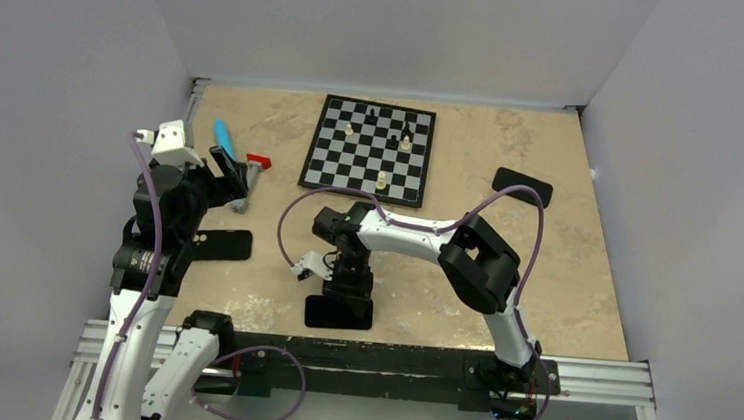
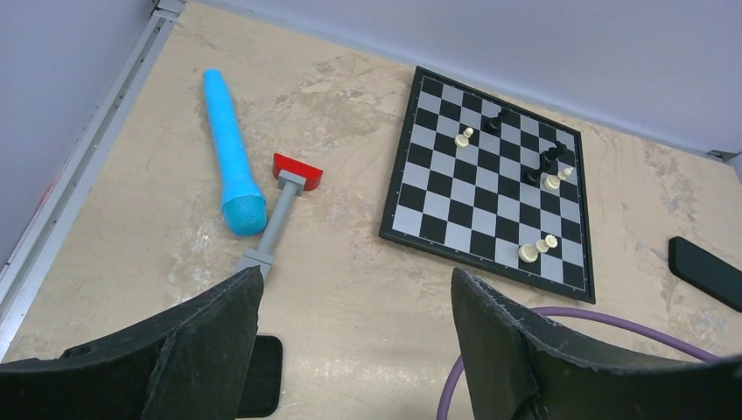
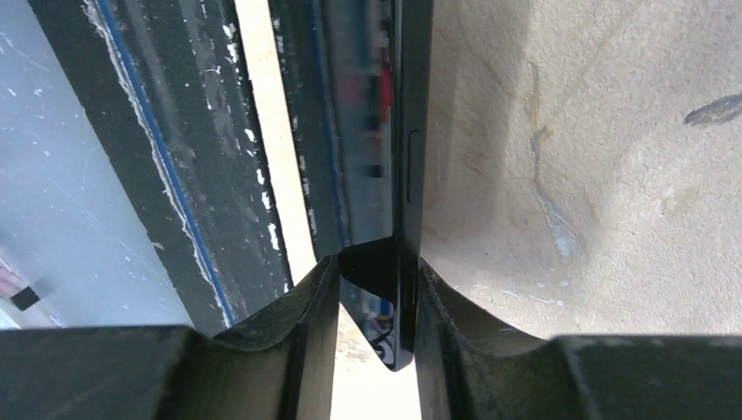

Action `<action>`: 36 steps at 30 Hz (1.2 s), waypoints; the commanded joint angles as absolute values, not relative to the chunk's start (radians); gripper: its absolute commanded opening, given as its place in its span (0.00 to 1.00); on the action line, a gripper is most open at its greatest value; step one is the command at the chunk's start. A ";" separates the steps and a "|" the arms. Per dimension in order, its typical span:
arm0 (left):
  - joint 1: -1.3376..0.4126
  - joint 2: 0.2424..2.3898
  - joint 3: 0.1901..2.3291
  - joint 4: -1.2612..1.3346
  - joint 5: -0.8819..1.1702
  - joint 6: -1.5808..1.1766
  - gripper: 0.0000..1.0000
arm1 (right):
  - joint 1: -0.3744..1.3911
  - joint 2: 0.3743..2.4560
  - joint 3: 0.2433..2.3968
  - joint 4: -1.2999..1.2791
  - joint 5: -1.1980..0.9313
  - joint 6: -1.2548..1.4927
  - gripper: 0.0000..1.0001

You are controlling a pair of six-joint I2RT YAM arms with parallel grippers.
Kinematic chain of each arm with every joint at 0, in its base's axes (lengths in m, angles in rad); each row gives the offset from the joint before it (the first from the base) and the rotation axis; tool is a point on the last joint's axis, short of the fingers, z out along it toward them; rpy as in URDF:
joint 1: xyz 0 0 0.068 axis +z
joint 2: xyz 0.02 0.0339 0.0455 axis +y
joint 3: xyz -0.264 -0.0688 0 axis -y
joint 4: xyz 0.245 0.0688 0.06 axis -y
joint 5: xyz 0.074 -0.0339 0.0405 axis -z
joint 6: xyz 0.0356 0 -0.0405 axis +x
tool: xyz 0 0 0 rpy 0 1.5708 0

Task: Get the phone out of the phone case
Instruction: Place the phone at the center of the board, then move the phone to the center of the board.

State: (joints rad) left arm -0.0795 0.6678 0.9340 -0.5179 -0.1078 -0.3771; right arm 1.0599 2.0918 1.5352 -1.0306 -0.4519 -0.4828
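My right gripper points down near the table's front edge and is opening around a black phone. In the right wrist view the phone stands edge-on between my fingers, side buttons facing the camera, glossy face to the left; the right gripper's fingers are parted around its lower end. A flat black phone case with small camera holes lies on the table beside the left arm; one corner shows in the left wrist view. My left gripper is open and empty, raised above the table.
A chessboard with a few pieces lies at the back centre. A blue cylinder and a grey-handled tool with a red head lie at the back left. Another flat black object lies at the right. The metal rail runs along the front.
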 commanded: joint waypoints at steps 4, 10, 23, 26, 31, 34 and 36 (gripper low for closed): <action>-0.069 0.668 0.925 -0.489 -0.086 -0.370 0.81 | 1.061 2.136 1.522 -0.926 -0.348 -0.492 0.41; -0.066 0.673 0.925 -0.487 -0.083 -0.370 0.81 | 1.049 2.132 1.529 -0.916 -0.330 -0.469 0.49; -0.066 0.682 0.917 -0.464 -0.034 -0.374 0.83 | 1.006 1.937 1.478 -0.752 -0.073 -0.328 0.83; -0.066 0.726 0.910 -0.412 0.083 -0.382 0.85 | 0.938 1.802 1.405 -0.569 0.070 -0.171 0.85; -0.071 0.896 0.982 -0.391 0.288 -0.508 0.85 | 0.642 1.572 1.216 -0.324 0.113 0.149 0.86; -0.089 0.998 1.073 -0.379 0.389 -0.610 0.85 | 0.470 1.478 1.130 -0.242 0.131 0.272 0.88; -0.109 1.044 1.119 -0.326 0.439 -0.687 0.85 | 0.347 1.466 1.116 -0.226 0.109 0.355 0.88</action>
State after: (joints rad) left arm -0.0795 0.9894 1.0008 -0.4412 0.2604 -0.5236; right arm 0.4953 1.5116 1.1713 -0.3527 0.0734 0.1074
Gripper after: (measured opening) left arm 0.852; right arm 0.874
